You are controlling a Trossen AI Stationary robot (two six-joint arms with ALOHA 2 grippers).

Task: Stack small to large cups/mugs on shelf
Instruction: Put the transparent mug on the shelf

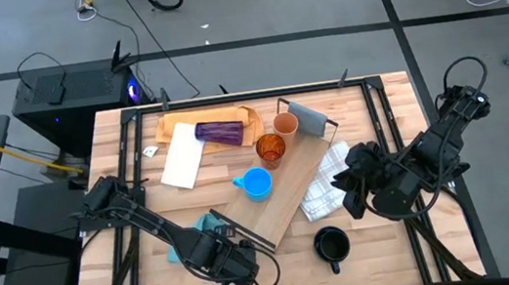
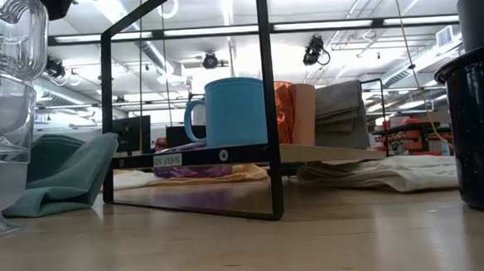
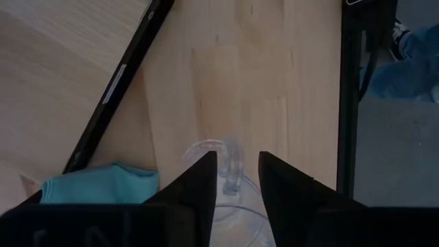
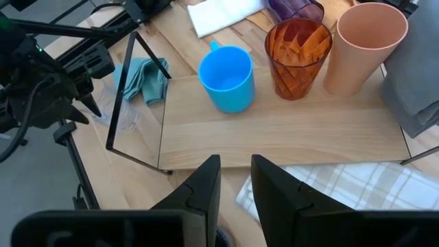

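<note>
Grey lab floor around a butcher-block table [image 1: 397,252], centre frame. The shelf [image 1: 286,197] lies diagonally across it, carrying tan cup [image 1: 285,123], amber translucent cup [image 1: 270,148] and light blue mug [image 1: 257,183] in a row. Purple tumbler [image 1: 219,131] lies upper centre; black cup [image 1: 331,245] lower centre. Left gripper [image 3: 234,180], lower left, narrowly parted astride a clear cup [image 3: 223,171]; grasp unconfirmed. Right gripper [image 4: 234,180] hovers right of centre, fingers narrowly apart, empty, presumably waiting.
</note>
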